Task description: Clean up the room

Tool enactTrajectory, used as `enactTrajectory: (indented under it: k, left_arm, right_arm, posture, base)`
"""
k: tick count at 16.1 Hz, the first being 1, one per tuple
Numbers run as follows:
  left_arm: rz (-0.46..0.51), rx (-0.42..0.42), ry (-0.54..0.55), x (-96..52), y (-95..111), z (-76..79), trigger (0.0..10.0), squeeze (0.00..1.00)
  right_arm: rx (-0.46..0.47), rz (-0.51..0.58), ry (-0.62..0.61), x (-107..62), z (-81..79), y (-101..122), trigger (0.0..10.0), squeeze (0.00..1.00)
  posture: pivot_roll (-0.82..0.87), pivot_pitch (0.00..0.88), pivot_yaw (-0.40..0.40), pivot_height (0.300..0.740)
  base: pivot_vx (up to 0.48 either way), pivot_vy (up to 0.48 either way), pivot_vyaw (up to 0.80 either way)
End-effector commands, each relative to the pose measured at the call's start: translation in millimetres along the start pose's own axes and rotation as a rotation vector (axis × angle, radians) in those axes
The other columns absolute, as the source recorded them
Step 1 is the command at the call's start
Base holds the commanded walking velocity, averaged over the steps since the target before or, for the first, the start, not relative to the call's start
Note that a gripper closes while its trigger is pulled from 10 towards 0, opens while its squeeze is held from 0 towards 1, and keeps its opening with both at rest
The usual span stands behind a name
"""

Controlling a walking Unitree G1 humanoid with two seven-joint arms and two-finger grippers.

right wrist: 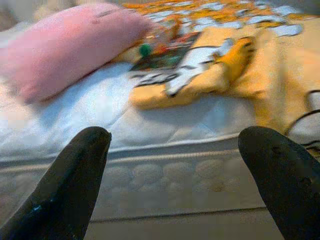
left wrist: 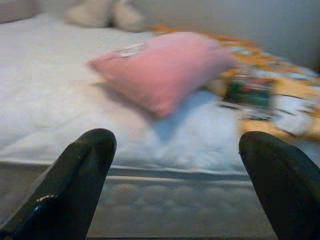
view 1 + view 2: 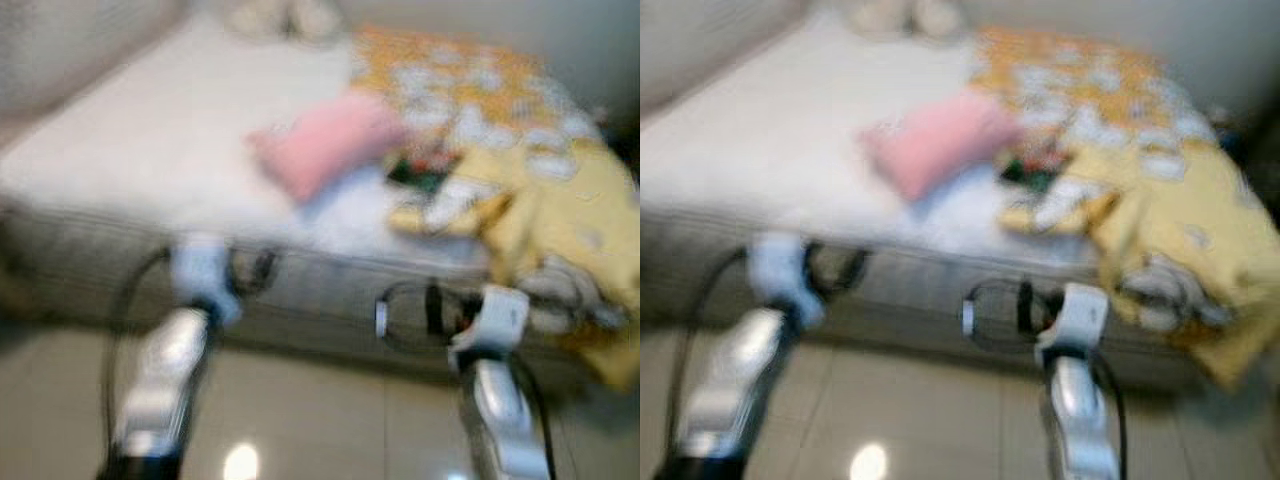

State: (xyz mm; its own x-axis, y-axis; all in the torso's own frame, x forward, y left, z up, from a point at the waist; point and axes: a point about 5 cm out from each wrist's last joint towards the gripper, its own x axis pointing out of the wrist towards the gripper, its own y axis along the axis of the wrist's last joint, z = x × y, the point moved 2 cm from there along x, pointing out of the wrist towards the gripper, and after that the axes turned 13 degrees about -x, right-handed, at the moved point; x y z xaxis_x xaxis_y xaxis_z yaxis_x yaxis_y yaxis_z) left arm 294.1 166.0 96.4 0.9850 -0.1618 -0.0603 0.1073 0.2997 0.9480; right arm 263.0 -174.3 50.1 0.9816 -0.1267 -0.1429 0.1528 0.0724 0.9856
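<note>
A pink pillow point(image 3: 325, 140) lies slantwise on the white mattress point(image 3: 130, 150) of a bed. To its right a yellow and orange patterned blanket point(image 3: 540, 170) is crumpled and hangs over the bed's front edge. A small green and red item point(image 2: 250, 90) lies between pillow and blanket, too blurred to name. My left gripper point(image 2: 175, 140) is open, held low in front of the mattress side and facing the pillow. My right gripper point(image 1: 175, 137) is open too, in front of the bed edge below the blanket's folds. Neither holds anything.
A pale plush toy point(image 3: 280, 18) sits at the far end of the bed by the wall. Shiny beige floor tiles point(image 3: 320, 420) lie between me and the bed. The head views are blurred.
</note>
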Motion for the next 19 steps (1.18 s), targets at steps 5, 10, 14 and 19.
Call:
enactTrajectory:
  k: [5, 10, 14, 19]
  left_arm:
    - [-0.057, 0.047, 0.064, -13.8, -17, -10.3, 10.0, 0.0]
    - [-0.004, 0.075, 0.075, -3.8, -3, -8.8, 10.0, 0.0]
    - [-0.014, 0.088, 0.07, 2.3, -3, -5.7, 10.0, 0.0]
    - [0.049, 0.095, 0.004, 9.4, 12, 4.7, 10.0, 0.0]
  right_arm:
    - [-0.05, 0.04, 0.051, -0.5, 0.6, 6, 10.0, 0.0]
    - [-0.052, 0.066, 0.071, 11.7, 0.0, 16, 10.0, 0.0]
    - [-0.044, 0.064, 0.075, 11.9, -4.3, 15, 10.0, 0.0]
    - [-0.061, 0.091, 0.072, 10.7, -6.1, 18, 10.0, 0.0]
  posture:
    - [-0.05, 0.0, -0.013, 0.74]
    - [-0.04, 0.0, -0.012, 0.74]
    - [-0.04, 0.0, -0.012, 0.74]
    - [-0.04, 0.0, -0.003, 0.74]
  base:
    - [0.086, 0.0, -0.24]
    - [0.1, -0.417, 0.0]
    - [0.256, -0.404, 0.0]
    - [0.175, -0.054, 0.0]
